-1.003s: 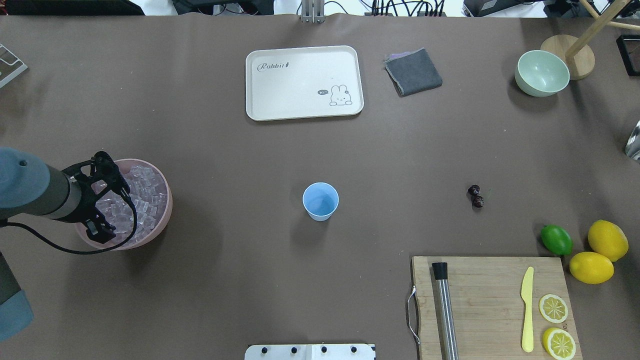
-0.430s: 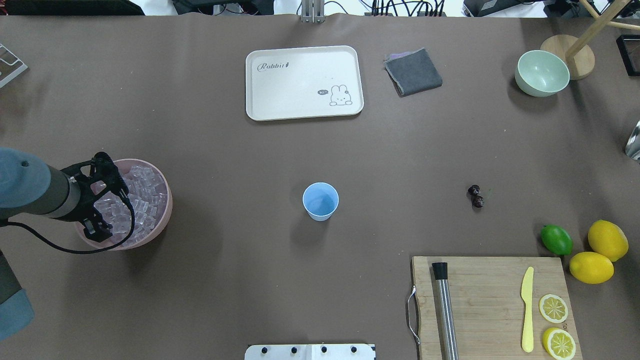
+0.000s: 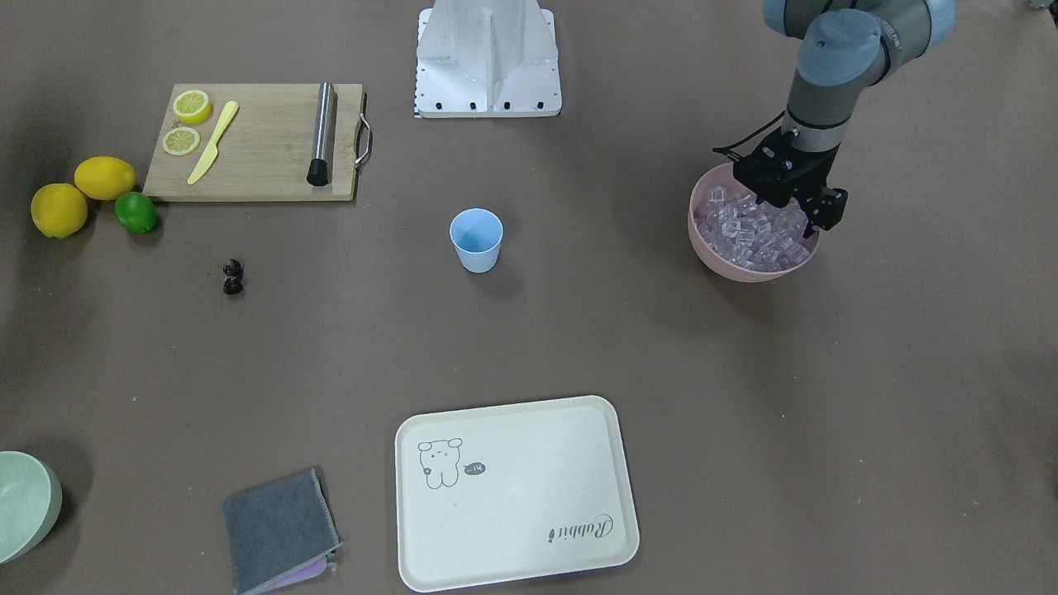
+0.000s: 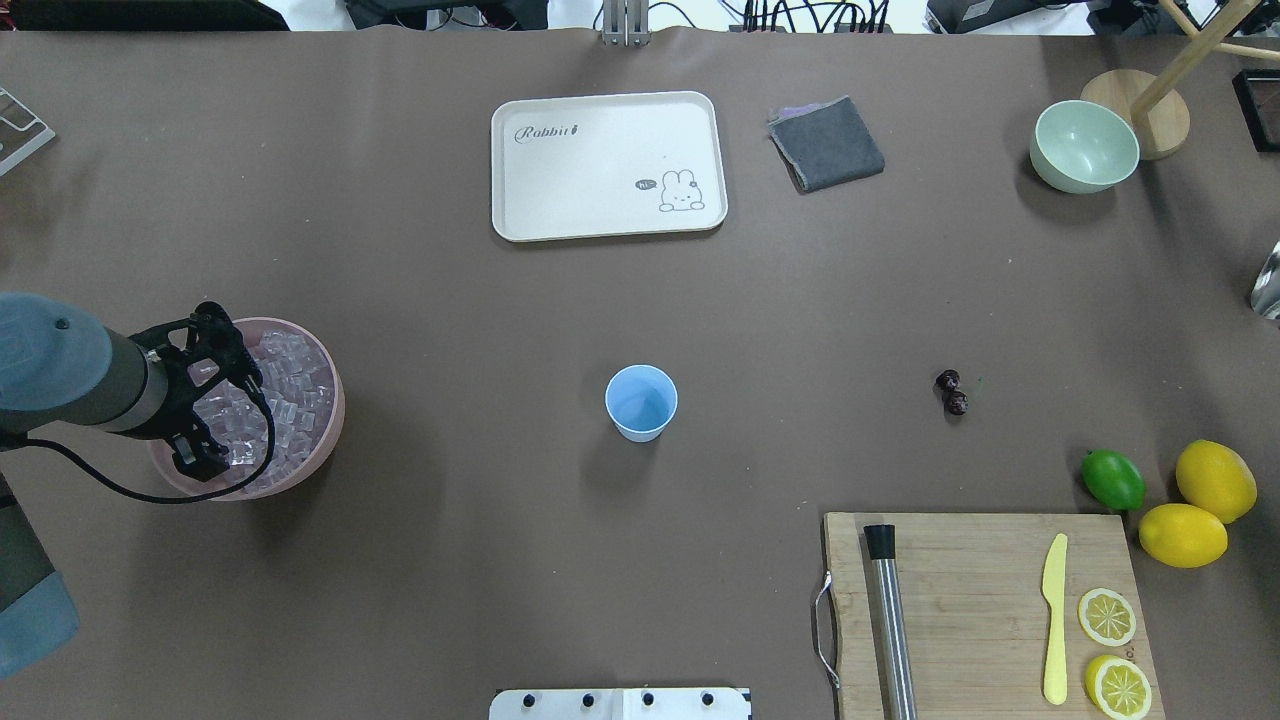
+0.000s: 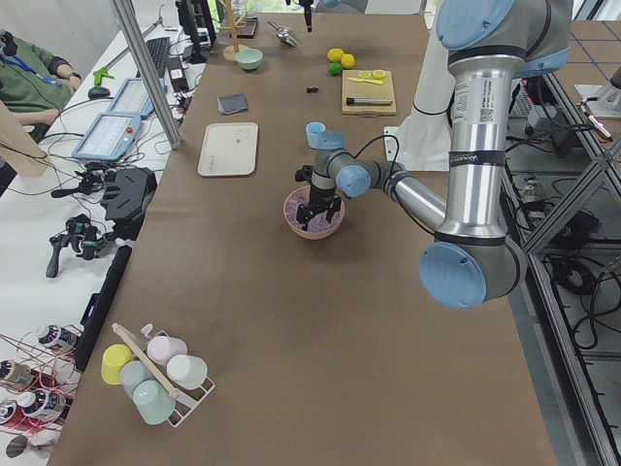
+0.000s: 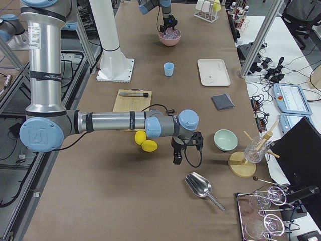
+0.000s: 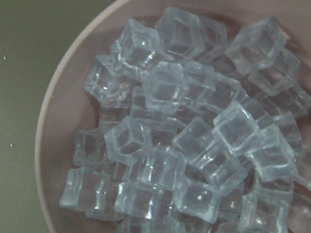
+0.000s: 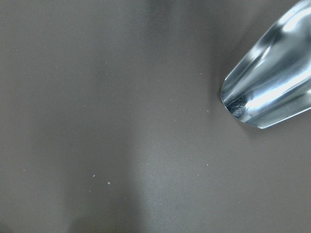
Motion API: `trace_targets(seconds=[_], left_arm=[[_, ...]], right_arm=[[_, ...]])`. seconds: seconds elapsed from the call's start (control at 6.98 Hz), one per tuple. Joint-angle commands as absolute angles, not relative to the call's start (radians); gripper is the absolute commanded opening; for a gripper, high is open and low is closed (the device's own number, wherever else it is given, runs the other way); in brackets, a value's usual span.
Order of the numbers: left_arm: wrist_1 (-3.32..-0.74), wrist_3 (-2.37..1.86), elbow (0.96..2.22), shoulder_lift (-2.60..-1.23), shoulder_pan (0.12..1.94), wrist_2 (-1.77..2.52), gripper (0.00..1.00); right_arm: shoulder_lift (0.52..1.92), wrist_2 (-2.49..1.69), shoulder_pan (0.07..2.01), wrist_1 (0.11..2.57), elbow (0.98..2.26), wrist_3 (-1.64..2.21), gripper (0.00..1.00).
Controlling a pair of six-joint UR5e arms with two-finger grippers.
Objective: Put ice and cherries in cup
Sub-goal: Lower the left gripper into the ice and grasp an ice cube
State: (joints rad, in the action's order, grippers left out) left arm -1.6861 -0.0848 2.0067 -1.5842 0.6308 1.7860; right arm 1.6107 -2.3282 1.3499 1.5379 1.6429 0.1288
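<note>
Over on the far left of the overhead view, the left gripper (image 4: 212, 400) hangs right above the pink bowl (image 4: 336, 420), and that bowl is heaped with ice (image 4: 290, 390). The claw's two fingers stand wide apart over the cubes. The left wrist view shows only clear cubes piled against the bowl's wall, with no finger and nothing pinched in sight.

Moving right, the cream tray (image 4: 600, 160) with its rabbit drawing lies at the far side of the table. Nearer, at mid-table, the light blue cup (image 4: 641, 402) stands upright, well apart from the pink bowl, and it looks empty inside. A folded grey cloth (image 4: 827, 143) sits just right of the tray.

Further right, the cherries (image 4: 951, 392) lie on the bare table, the dark pair joined together, well clear of the cup. Near them at the front edge is the wooden cutting board (image 4: 970, 600), carrying a steel rod (image 4: 889, 620), a yellow knife (image 4: 1054, 618) and two lemon slices (image 4: 1106, 616). Off its far right corner sit a lime (image 4: 1113, 479) and two lemons (image 4: 1215, 480), and the pale green bowl (image 4: 1085, 147) stands at the back.

Out at the table's right end, the right gripper (image 6: 177, 154) hangs low near a metal scoop (image 6: 199, 185). That claw is spread wide open.
</note>
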Motion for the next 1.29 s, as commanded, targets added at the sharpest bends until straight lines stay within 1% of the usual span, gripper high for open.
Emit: trace_targets(seconds=[0.0, 0.14, 0.29, 0.43, 0.72, 0.86, 1.15], left_arm=[[-1.687, -0.086, 1.988, -1.595, 0.629, 1.76, 0.97], [-1.689, -0.084, 1.99, -1.595, 0.629, 1.756, 0.94], [-1.687, -0.084, 1.993, -1.595, 0.63, 1.762, 0.84], [-1.686, -0.084, 1.997, -1.594, 0.63, 1.763, 0.69], [-1.683, -0.087, 2.008, -1.594, 0.638, 1.767, 0.49], [-1.683, -0.087, 2.014, -1.592, 0.641, 1.779, 0.41], [-1.625, -0.087, 2.049, -1.606, 0.661, 1.81, 0.32]], right_arm=[[1.611, -2.329, 1.35, 1.539, 1.643, 0.129, 1.0], [1.611, -2.329, 1.35, 1.537, 1.643, 0.129, 1.0], [1.611, -2.329, 1.35, 1.539, 1.643, 0.129, 1.0], [1.611, -2.329, 1.35, 1.537, 1.644, 0.129, 1.0], [1.611, -2.329, 1.35, 1.537, 1.644, 0.129, 1.0], [1.611, -2.329, 1.35, 1.537, 1.644, 0.129, 1.0], [1.611, -2.329, 1.35, 1.537, 1.644, 0.129, 1.0]])
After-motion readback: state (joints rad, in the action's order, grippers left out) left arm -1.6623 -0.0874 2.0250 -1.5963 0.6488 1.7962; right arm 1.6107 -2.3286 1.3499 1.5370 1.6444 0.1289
